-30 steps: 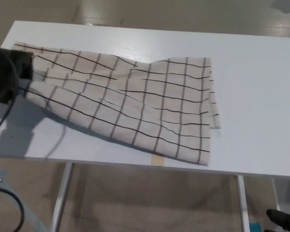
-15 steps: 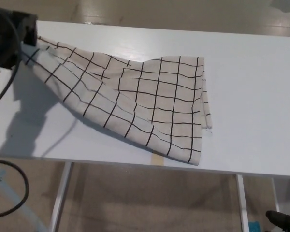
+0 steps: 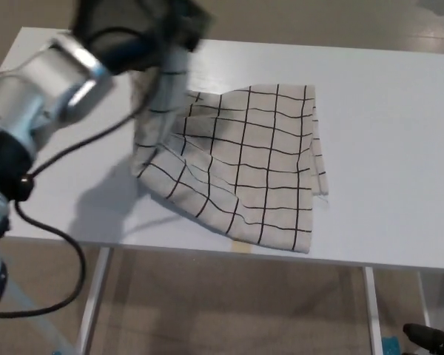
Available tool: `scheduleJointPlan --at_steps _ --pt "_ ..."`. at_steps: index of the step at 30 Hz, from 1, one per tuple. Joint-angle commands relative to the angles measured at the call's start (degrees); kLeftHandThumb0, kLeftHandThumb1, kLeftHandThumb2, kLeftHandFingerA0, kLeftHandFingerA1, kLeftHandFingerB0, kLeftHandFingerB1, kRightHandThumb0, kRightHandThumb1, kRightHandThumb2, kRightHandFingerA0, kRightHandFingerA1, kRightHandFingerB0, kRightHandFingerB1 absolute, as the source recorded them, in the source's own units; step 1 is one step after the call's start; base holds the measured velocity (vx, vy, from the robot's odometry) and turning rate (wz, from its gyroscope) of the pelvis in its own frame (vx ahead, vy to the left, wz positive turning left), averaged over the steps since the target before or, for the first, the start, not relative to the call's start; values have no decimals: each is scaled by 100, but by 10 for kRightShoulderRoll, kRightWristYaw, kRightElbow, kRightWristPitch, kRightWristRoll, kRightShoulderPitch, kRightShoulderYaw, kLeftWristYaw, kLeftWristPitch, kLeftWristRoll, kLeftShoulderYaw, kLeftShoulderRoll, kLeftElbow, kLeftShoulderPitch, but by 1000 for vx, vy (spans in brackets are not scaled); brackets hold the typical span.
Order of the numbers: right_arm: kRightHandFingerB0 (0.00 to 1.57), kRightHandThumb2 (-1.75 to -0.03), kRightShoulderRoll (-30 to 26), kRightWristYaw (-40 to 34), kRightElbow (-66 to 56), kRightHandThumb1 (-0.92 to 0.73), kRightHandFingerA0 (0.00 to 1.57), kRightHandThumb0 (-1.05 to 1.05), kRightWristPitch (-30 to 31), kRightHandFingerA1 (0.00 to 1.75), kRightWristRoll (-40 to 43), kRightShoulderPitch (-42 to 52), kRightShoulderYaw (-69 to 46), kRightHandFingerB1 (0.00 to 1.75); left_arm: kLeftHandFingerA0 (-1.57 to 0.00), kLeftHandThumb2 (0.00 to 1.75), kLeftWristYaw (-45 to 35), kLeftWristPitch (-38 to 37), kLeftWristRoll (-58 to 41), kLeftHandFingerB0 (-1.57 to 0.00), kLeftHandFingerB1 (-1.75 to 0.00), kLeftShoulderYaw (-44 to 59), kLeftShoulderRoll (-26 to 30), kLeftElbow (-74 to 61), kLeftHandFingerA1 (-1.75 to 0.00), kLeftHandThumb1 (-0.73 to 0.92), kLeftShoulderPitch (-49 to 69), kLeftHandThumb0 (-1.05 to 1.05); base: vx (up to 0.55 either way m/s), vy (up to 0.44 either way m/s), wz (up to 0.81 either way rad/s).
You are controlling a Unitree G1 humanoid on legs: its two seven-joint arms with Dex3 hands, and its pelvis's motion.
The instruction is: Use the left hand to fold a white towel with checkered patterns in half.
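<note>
The fingers (image 3: pixel 179 26) of the left hand (image 3: pixel 137 29) are closed on one edge of the white checkered towel (image 3: pixel 244 163) and hold it lifted above the counter (image 3: pixel 385 133). The hand is blurred, so the single fingers are hard to separate, but the cloth hangs straight down from them in a narrow, gathered strip. The hand is black and stands over the far left part of the towel, near the back edge of the counter. Behind it, the silver forearm (image 3: pixel 37 103) comes in from the left side of the picture, and a black cable (image 3: pixel 66 244) hangs from the arm and makes a loop below the counter edge.

The towel is white with thin dark lines in a grid. Its right part lies flat on the white counter, close to the front edge, and its right border shows two layers that do not match exactly. The left part rises from the counter toward the hand and throws a soft shadow on the surface beside it. The counter stands on light metal legs (image 3: pixel 92 303), over a beige floor (image 3: pixel 237 310). Part of the right hand shows at the bottom right corner.
</note>
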Motion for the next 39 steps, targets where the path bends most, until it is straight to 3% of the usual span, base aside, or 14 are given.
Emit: scheduleJointPlan --at_steps 1,6,8,15,16,17,18,19,20,22,23,39 --pt "73 -61 1 -5 0 -68 60 -28 -8 70 -2 7 4 58 -91 58 4 -47 50 -92 -56 -34 -47 -42 -172 51 -23 -34 0 0 0" --pt "75 -60 4 0 -11 -69 60 -27 -2 71 10 15 2 58 -93 57 -13 -55 60 -90 -55 -57 -104 -67 -173 51 -18 -30 0 0 0" --pt "76 -60 5 6 -12 -69 62 -26 -1 71 17 16 3 59 -98 60 -20 -53 68 -86 -57 -67 -120 -74 -168 46 -14 -38 0 0 0" --pt "77 -60 6 26 -5 -69 63 -25 -5 72 40 16 2 60 -95 58 -38 -53 79 -92 -58 -101 -176 -68 -172 51 17 -36 0 0 0" --pt "77 -60 5 29 -4 -69 63 -25 -5 72 42 17 1 60 -80 57 -72 -55 63 -67 -48 -102 -185 -56 -105 55 29 -52 0 0 0" --pt "77 -60 5 30 -4 -69 63 -25 -6 72 42 17 1 60 -80 57 -95 -56 54 -67 -48 -102 -190 -48 -105 55 36 -52 0 0 0" --pt "77 -60 4 32 -4 -69 63 -25 -5 72 43 17 1 60 -21 58 -176 -44 26 -25 -29 -96 -194 -47 -30 56 49 -69 0 0 0" --pt "77 -60 3 33 -4 -69 63 -25 -4 72 44 16 1 60 -21 58 -220 -35 14 -25 -29 -92 -195 -53 -30 56 54 -69 0 0 0" --pt "77 -60 3 33 -7 -69 63 -25 -2 72 43 18 2 60 0 59 -371 28 -32 0 0 -77 -203 -88 0 59 72 -89 0 0 0" --pt "77 -60 4 31 -12 -69 63 -25 1 72 39 21 4 60 0 59 -532 111 -80 0 0 -60 -214 -134 0 59 94 -89 0 0 0" --pt "77 -60 3 24 -16 -69 62 -25 6 72 33 20 3 60 0 59 -561 124 -92 0 0 -56 -220 -128 0 59 92 -95 0 0 0" --pt "76 -60 9 -4 -24 -68 63 -24 14 72 5 24 6 60 0 63 -627 135 -134 0 -2 4 -187 -144 0 58 67 -102 0 0 0"
